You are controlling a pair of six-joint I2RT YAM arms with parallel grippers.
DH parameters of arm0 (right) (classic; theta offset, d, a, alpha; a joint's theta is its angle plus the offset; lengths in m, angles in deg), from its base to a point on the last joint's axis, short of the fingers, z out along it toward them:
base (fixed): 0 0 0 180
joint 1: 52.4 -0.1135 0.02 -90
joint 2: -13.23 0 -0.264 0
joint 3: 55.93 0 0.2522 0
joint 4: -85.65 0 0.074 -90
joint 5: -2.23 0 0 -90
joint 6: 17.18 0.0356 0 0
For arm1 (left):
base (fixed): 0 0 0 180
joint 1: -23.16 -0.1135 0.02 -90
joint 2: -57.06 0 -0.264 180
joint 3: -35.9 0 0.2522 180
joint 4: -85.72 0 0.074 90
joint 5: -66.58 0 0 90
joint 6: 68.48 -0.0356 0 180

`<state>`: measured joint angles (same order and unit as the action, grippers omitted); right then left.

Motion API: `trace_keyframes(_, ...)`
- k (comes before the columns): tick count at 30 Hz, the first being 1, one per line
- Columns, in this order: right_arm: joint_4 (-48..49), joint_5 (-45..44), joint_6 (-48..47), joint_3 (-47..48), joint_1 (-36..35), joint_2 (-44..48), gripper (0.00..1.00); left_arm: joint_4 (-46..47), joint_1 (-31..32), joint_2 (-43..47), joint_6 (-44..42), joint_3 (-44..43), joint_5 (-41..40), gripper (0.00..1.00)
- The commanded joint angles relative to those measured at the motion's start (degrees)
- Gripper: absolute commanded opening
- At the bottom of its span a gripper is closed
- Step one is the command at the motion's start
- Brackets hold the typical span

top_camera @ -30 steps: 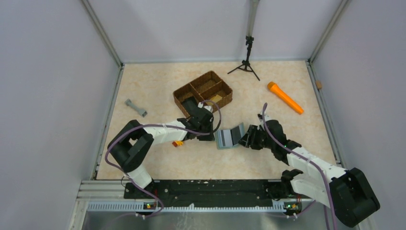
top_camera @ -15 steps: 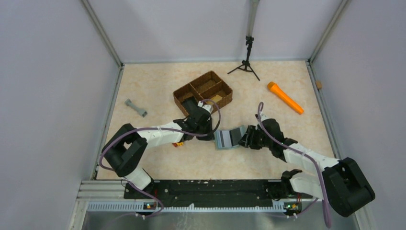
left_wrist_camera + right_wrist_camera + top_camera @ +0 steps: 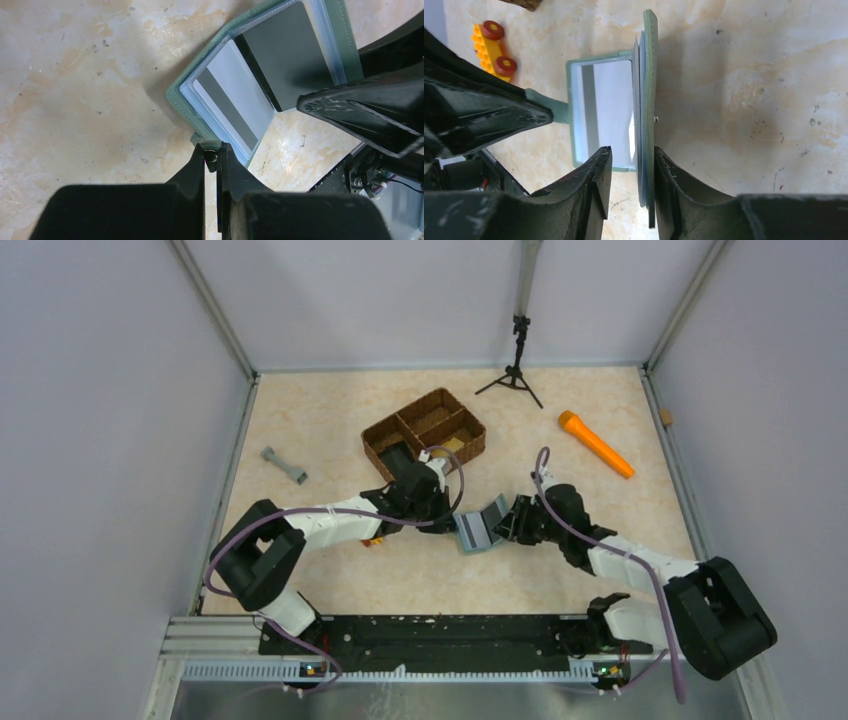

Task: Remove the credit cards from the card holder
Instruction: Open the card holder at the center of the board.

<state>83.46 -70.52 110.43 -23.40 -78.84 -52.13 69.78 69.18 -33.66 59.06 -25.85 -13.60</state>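
The grey-green card holder (image 3: 478, 530) lies open on the table between both grippers. Its right half is raised at a slant. In the left wrist view a pale grey card with a dark stripe (image 3: 227, 97) and a dark grey card (image 3: 290, 50) sit in its clear pockets. My left gripper (image 3: 445, 520) is shut on the holder's small tab (image 3: 210, 146). My right gripper (image 3: 630, 155) is open and straddles the raised half (image 3: 650, 75). Its right finger (image 3: 674, 190) rests against the outer cover, and the left finger stands apart from the pockets.
A brown woven three-part basket (image 3: 425, 430) stands just behind the left gripper. A yellow toy car with red wheels (image 3: 494, 42) lies left of the holder. An orange cylinder (image 3: 595, 443), a small tripod (image 3: 515, 365) and a grey dumbbell (image 3: 283, 464) lie farther off.
My right gripper has closed a little and the holder's right half is still raised at a slant. My left gripper has shifted slightly right, still on the tab.
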Motion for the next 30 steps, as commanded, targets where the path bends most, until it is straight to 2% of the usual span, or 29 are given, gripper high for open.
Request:
trace_keyframes(1,2.6,0.5,-0.2,2.0,0.4,-3.1,0.32,3.7,-0.3,2.2,-0.1,0.3,2.6,0.0)
trace_keyframes(3,1.9,0.4,-0.1,2.7,0.4,-3.5,0.18,3.8,-0.4,2.9,0.1,0.7,2.6,0.0)
trace_keyframes(5,-0.2,0.2,-0.3,3.6,0.5,-2.5,0.09,4.1,-0.5,4.1,0.5,1.6,1.8,0.03)
trace_keyframes(9,-3.6,-1.3,0.3,3.9,0.5,3.3,0.01,9.4,-1.5,9.7,2.2,7.4,0.9,0.27)
trace_keyframes(14,-8.0,-1.7,2.4,4.5,0.6,12.3,0.0,13.1,-3.8,17.2,4.3,12.9,4.9,0.49)
trace_keyframes(19,-11.0,-1.6,5.6,5.9,0.7,19.2,0.0,14.4,-4.4,24.8,5.7,16.5,5.6,0.78)
trace_keyframes(23,-11.1,-1.0,9.1,6.1,0.8,23.7,0.0,23.4,-5.6,30.3,9.6,22.3,7.9,0.97)
trace_keyframes(30,-7.8,3.7,15.2,5.9,0.7,27.7,0.0,30.3,-6.5,32.6,13.9,23.2,11.7,0.99)
